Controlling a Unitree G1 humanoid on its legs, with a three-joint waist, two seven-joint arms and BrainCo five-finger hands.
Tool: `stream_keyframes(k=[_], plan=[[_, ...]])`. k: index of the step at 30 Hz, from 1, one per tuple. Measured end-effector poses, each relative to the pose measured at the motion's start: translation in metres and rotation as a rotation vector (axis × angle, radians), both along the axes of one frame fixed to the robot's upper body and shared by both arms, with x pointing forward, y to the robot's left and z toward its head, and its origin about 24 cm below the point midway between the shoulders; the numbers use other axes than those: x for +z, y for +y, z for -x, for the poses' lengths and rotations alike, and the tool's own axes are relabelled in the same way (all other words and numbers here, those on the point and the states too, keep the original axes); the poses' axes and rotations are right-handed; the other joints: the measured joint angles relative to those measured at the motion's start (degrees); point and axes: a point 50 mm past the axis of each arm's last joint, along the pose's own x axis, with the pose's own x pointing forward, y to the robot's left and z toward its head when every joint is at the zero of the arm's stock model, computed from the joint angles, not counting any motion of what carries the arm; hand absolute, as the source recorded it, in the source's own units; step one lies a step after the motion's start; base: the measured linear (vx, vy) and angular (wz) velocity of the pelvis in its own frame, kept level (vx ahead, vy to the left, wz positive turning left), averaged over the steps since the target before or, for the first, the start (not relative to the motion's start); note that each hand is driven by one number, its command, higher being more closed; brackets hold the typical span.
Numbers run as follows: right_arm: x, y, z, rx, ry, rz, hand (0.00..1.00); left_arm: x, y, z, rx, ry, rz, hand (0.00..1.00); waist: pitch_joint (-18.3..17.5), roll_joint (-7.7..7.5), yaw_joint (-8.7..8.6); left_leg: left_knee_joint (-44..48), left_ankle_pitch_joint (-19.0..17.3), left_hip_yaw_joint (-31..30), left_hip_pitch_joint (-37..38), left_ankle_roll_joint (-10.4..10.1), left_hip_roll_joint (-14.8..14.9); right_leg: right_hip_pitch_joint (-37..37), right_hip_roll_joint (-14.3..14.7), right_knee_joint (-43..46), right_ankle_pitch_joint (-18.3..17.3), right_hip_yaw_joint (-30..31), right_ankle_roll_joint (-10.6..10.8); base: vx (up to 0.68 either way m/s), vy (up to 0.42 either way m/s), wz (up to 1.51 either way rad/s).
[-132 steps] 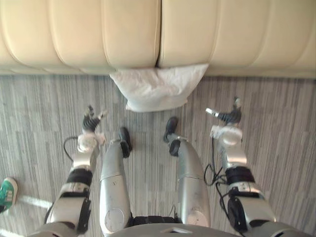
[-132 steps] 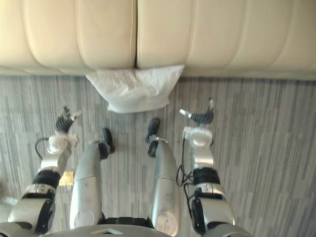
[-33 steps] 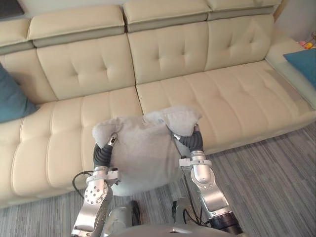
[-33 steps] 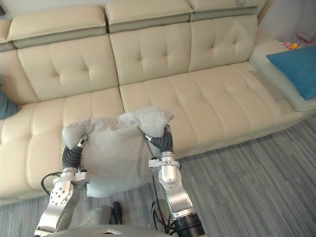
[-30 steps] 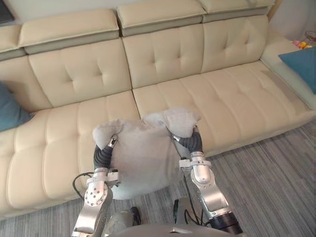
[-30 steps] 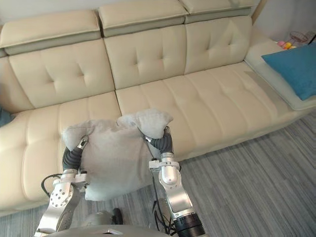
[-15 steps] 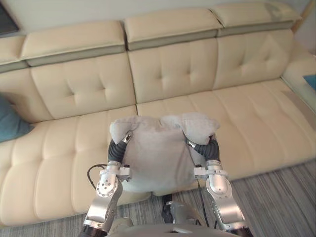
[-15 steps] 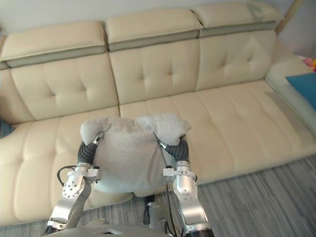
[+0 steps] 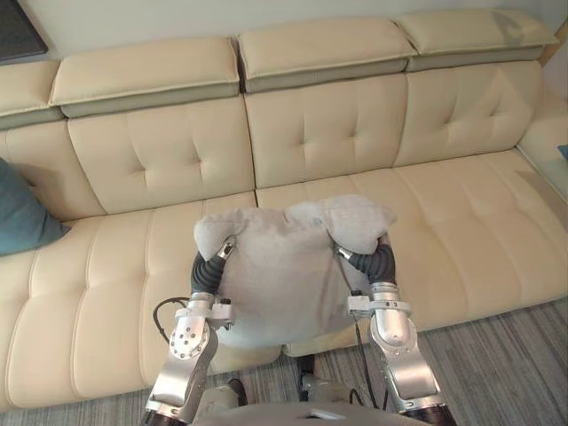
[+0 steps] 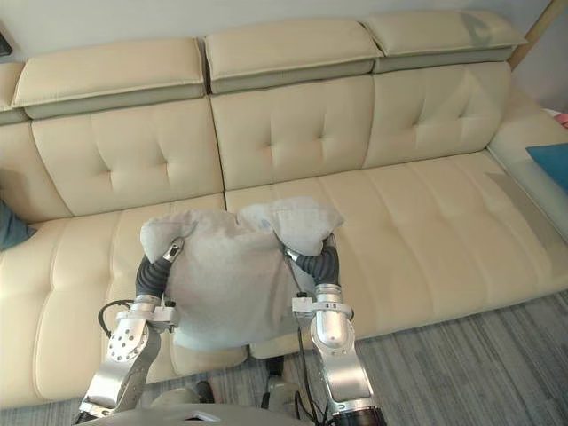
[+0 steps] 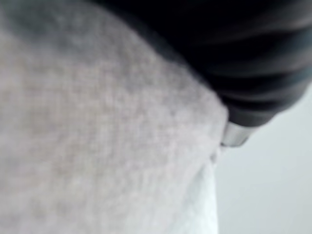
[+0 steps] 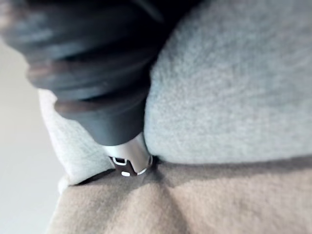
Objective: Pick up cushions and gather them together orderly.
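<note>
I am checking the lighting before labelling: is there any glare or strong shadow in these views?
Left eye view: soft, even light on the sofa and the grey cushion, no glare. Left wrist view: the left hand is nearly black beside the cushion. Right wrist view: the right hand is dark too.

1. Light grey, fuzzy fabric cushion (image 9: 284, 266): squarish and plump with its top corners flopped over, held upright off the floor between the left hand (image 9: 206, 271) and the right hand (image 9: 377, 264), in front of the cream leather sofa (image 9: 461, 240).
2. Teal cushion (image 9: 22, 213): leaning on the sofa's far-left seat.
3. Blue cushion (image 10: 552, 164): lying at the sofa's right end.
</note>
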Motion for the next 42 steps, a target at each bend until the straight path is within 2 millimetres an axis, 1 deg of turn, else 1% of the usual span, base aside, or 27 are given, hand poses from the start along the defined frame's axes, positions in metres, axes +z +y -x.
stream_keyframes(k=[2, 5, 8, 11, 12, 14, 15, 16, 17, 18, 19, 20, 21, 22, 23, 24, 25, 26, 27, 28, 29, 30, 35, 36, 37, 40, 42], plan=[[0.002, 0.001, -0.003, 0.003, -0.01, 0.004, 1.0, 0.0, 0.001, -0.001, 0.004, 0.0, -0.001, 1.0, 0.0, -0.01, 0.22, -0.3, 0.0, 0.0, 0.5, 0.0, -0.1, 0.4, 0.0, 0.0, 0.0, 0.1, 0.0, 0.01, 0.065, -0.01], [0.011, 0.005, -0.011, 0.018, -0.052, 0.005, 1.0, 0.004, 0.004, -0.006, 0.024, -0.018, -0.007, 1.0, 0.0, -0.03, 0.38, -0.6, 0.0, -0.4, 0.5, 0.2, -0.7, 0.6, -0.3, -0.1, 0.0, 0.0, 0.0, -0.04, 0.065, 0.06], [0.026, 0.012, -0.033, 0.028, -0.113, 0.011, 1.0, 0.015, 0.008, -0.027, 0.068, -0.065, -0.025, 1.0, 0.0, -0.17, 0.69, -1.1, 0.7, -0.5, -1.0, 1.0, -1.5, -0.9, -1.0, -0.3, 0.2, 0.1, 0.3, -0.11, 0.03, 0.05], [0.049, 0.023, -0.054, 0.018, -0.203, 0.027, 1.0, 0.036, 0.012, -0.051, 0.112, -0.146, -0.069, 1.0, 0.6, -0.65, 0.78, -0.9, 1.8, -0.6, -5.0, 0.8, -2.2, -4.4, -1.9, 0.0, 0.7, -0.1, 0.5, -0.12, 0.038, 0.11], [0.065, 0.03, -0.068, 0.008, -0.26, 0.009, 1.0, 0.051, 0.016, -0.067, 0.142, -0.198, -0.086, 1.0, 1.6, -1.19, 0.84, -0.4, 2.6, -1.0, -7.1, 1.0, -2.4, -6.6, -2.4, -0.1, 1.8, -0.3, 0.4, -0.13, 0.042, 0.21], [0.093, 0.04, -0.086, -0.011, -0.346, -0.01, 1.0, 0.079, 0.02, -0.092, 0.195, -0.28, -0.121, 1.0, 4.2, -1.41, 0.86, 1.5, 3.3, -2.0, -11.0, 1.1, -2.4, -9.1, -2.6, 0.0, 3.6, -1.0, -0.1, -0.18, 0.061, 0.25], [0.113, 0.045, -0.096, -0.023, -0.404, -0.02, 1.0, 0.1, 0.024, -0.106, 0.234, -0.339, -0.141, 1.0, 6.0, -1.4, 0.95, 2.9, 3.5, -2.4, -13.3, 1.1, -2.2, -10.6, -2.7, 0.0, 4.6, -1.4, -0.3, -0.16, 0.046, 0.22], [0.13, 0.048, -0.103, -0.033, -0.452, -0.033, 1.0, 0.119, 0.027, -0.115, 0.262, -0.393, -0.143, 1.0, 7.2, -1.37, 0.99, 4.1, 3.6, -2.8, -15.8, 1.2, -2.1, -12.3, -2.7, 0.0, 5.2, -1.8, -0.5, -0.15, 0.047, 0.2], [0.142, 0.051, -0.106, -0.041, -0.485, -0.042, 1.0, 0.134, 0.028, -0.122, 0.285, -0.433, -0.146, 1.0, 8.0, -1.37, 1.02, 5.0, 3.7, -3.2, -17.5, 1.2, -2.0, -13.5, -2.7, 0.0, 5.5, -2.1, -0.6, -0.12, 0.04, 0.2], [0.158, 0.054, -0.109, -0.059, -0.529, -0.063, 1.0, 0.156, 0.029, -0.128, 0.315, -0.493, -0.157, 1.0, 9.6, -1.4, 1.07, 5.7, 4.0, -3.6, -19.1, 1.2, -1.9, -14.5, -2.6, 0.0, 6.0, -2.4, -0.8, -0.13, 0.057, 0.19], [0.171, 0.055, -0.11, -0.071, -0.561, -0.092, 1.0, 0.173, 0.03, -0.133, 0.336, -0.541, -0.162, 1.0, 10.8, -1.39, 1.28, 6.1, 4.1, -3.8, -20.3, 1.2, -1.8, -15.4, -2.6, 0.0, 6.3, -2.7, -1.0, -0.11, 0.061, 0.15], [0.179, 0.056, -0.11, -0.085, -0.587, -0.114, 1.0, 0.186, 0.03, -0.135, 0.349, -0.575, -0.164, 1.0, 11.6, -1.34, 1.36, 6.2, 4.3, -3.9, -21.0, 1.2, -1.8, -16.0, -2.7, 0.0, 6.4, -2.8, -1.1, -0.12, 0.077, 0.11], [0.19, 0.056, -0.109, -0.108, -0.624, -0.128, 1.0, 0.203, 0.03, -0.139, 0.367, -0.618, -0.169, 1.0, 12.1, -1.33, 1.64, 6.3, 4.7, -3.9, -22.6, 1.2, -1.9, -17.4, -2.8, 0.0, 6.7, -2.9, -1.1, -0.07, 0.052, 0.09], [0.196, 0.056, -0.109, -0.119, -0.643, -0.133, 1.0, 0.211, 0.03, -0.14, 0.373, -0.638, -0.172, 1.0, 12.4, -1.35, 1.7, 6.3, 4.9, -3.9, -23.2, 1.2, -2.0, -18.1, -2.9, 0.0, 6.9, -3.0, -1.1, -0.06, 0.067, 0.13], [0.211, 0.056, -0.108, -0.14, -0.694, -0.148, 1.0, 0.233, 0.029, -0.143, 0.388, -0.69, -0.177, 1.0, 13.0, -1.31, 1.71, 6.4, 5.6, -3.9, -25.2, 1.4, -2.1, -20.0, -3.1, 0.0, 7.2, -3.2, -1.3, -0.04, 0.071, 0.15], [0.223, 0.057, -0.106, -0.15, -0.729, -0.171, 1.0, 0.249, 0.029, -0.144, 0.394, -0.729, -0.182, 1.0, 13.9, -1.35, 1.65, 6.2, 6.1, -4.0, -26.2, 1.4, -2.4, -21.0, -3.3, 0.0, 7.4, -3.3, -1.4, -0.04, 0.086, 0.15], [0.229, 0.057, -0.105, -0.156, -0.747, -0.186, 1.0, 0.256, 0.028, -0.144, 0.396, -0.749, -0.182, 1.0, 14.6, -1.32, 1.65, 5.9, 6.4, -4.1, -26.4, 1.3, -2.5, -21.4, -3.4, 0.0, 7.6, -3.3, -1.4, -0.03, 0.08, 0.12], [0.242, 0.057, -0.103, -0.169, -0.786, -0.21, 1.0, 0.273, 0.026, -0.143, 0.399, -0.789, -0.178, 1.0, 15.8, -1.08, 1.61, 5.8, 6.7, -4.5, -27.8, 1.3, -2.8, -22.6, -3.6, 0.0, 7.7, -3.4, -1.4, -0.03, 0.08, 0.1], [0.249, 0.056, -0.102, -0.182, -0.808, -0.225, 1.0, 0.284, 0.024, -0.143, 0.398, -0.816, -0.176, 1.0, 15.8, -1.07, 1.5, 5.8, 6.8, -4.5, -29.3, 1.4, -2.8, -24.1, -3.6, 0.0, 7.8, -3.5, -1.4, -0.03, 0.079, 0.11], [0.252, 0.055, -0.101, -0.187, -0.818, -0.232, 1.0, 0.289, 0.023, -0.142, 0.397, -0.828, -0.174, 1.0, 15.8, -1.06, 1.45, 5.8, 6.9, -4.6, -30.0, 1.4, -2.9, -24.8, -3.7, 0.0, 7.9, -3.5, -1.4, -0.02, 0.073, 0.08], [0.258, 0.053, -0.1, -0.204, -0.838, -0.25, 1.0, 0.3, 0.02, -0.142, 0.393, -0.849, -0.171, 1.0, 16.4, -0.99, 1.48, 5.9, 7.1, -4.6, -31.3, 1.4, -2.9, -26.0, -3.7, 0.0, 8.0, -3.5, -1.4, -0.01, 0.072, 0.05], [0.262, 0.053, -0.099, -0.208, -0.849, -0.259, 1.0, 0.305, 0.019, -0.142, 0.39, -0.861, -0.169, 1.0, 16.7, -0.98, 1.44, 5.9, 7.1, -4.6, -32.1, 1.4, -2.9, -26.8, -3.7, 0.0, 8.0, -3.5, -1.5, -0.01, 0.071, 0.03], [0.274, 0.049, -0.096, -0.226, -0.879, -0.283, 1.0, 0.32, 0.014, -0.137, 0.381, -0.902, -0.154, 1.0, 18.3, -0.84, 1.24, 5.6, 7.2, -4.6, -34.9, 1.3, -2.8, -29.9, -3.8, 0.4, 8.0, -3.3, -1.4, -0.01, 0.06, 0.03], [0.278, 0.049, -0.095, -0.237, -0.887, -0.295, 0.0, 0.324, 0.012, -0.136, 0.377, -0.913, -0.143, 1.0, 18.6, -0.77, 1.27, 5.6, 7.2, -4.6, -36.3, 1.2, -2.8, -31.3, -3.8, 0.6, 8.0, -3.2, -1.4, -0.01, 0.054, 0.06], [0.279, 0.048, -0.094, -0.241, -0.89, -0.3, 0.0, 0.326, 0.011, -0.136, 0.375, -0.916, -0.137, 0.0, 18.7, -0.73, 1.3, 5.6, 7.3, -4.6, -36.7, 1.2, -2.8, -31.7, -3.8, 0.6, 8.0, -3.2, -1.4, -0.01, 0.045, 0.06], [0.287, 0.044, -0.091, -0.262, -0.916, -0.325, 0.0, 0.328, 0.012, -0.135, 0.385, -0.911, -0.086, 0.0, 19.5, -0.55, 1.55, 5.5, 7.4, -4.6, -38.6, 1.0, -2.7, -33.7, -3.8, 0.8, 8.0, -3.2, -1.4, 0.0, 0.019, 0.02], [0.295, 0.04, -0.082, -0.269, -0.957, -0.352, 0.0, 0.331, 0.013, -0.134, 0.396, -0.911, -0.029, 0.0, 19.6, -0.42, 1.85, 5.5, 7.5, -4.5, -39.5, 1.0, -2.6, -34.8, -3.8, 1.5, 8.0, -3.0, -1.4, -0.01, 0.033, 0.03]])
